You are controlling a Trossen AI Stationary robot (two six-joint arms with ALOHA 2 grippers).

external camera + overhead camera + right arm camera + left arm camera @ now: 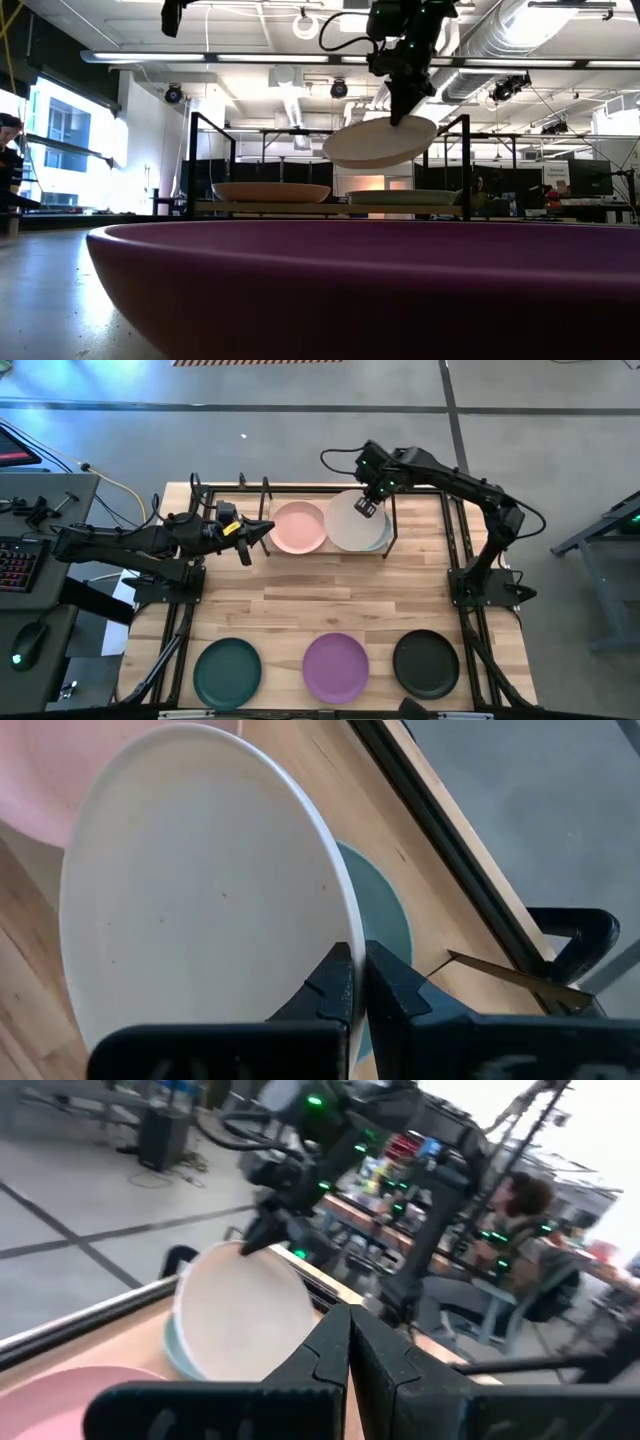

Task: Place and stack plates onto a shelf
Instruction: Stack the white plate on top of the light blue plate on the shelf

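Note:
The shelf (250, 503) stands at the table's far side. On it rest a pink plate (298, 527) and a pale blue-grey plate (385, 915). A white plate (352, 522) hangs tilted just above the blue-grey one, with my right gripper (358, 955) shut on it. In the low view the white plate (380, 142) is clear of the blue-grey plate (402, 197). My left gripper (262, 532) is shut and level, just left of the pink plate, touching nothing. My right gripper pinches the white plate's rim (350, 935) between its two fingers, one on the upper face and one underneath, at the plate's far-right part. The fingers slant down from above. The plate is lifted clear and tilted, with its free side lower, over the blue-grey plate.
A dark teal plate (227, 671), a purple plate (335, 667) and a black plate (425, 664) lie in a row along the table's near edge. The shelf's thin black rods (392, 525) stand close to the right of the held plate. A person sits beyond the table (520, 1200).

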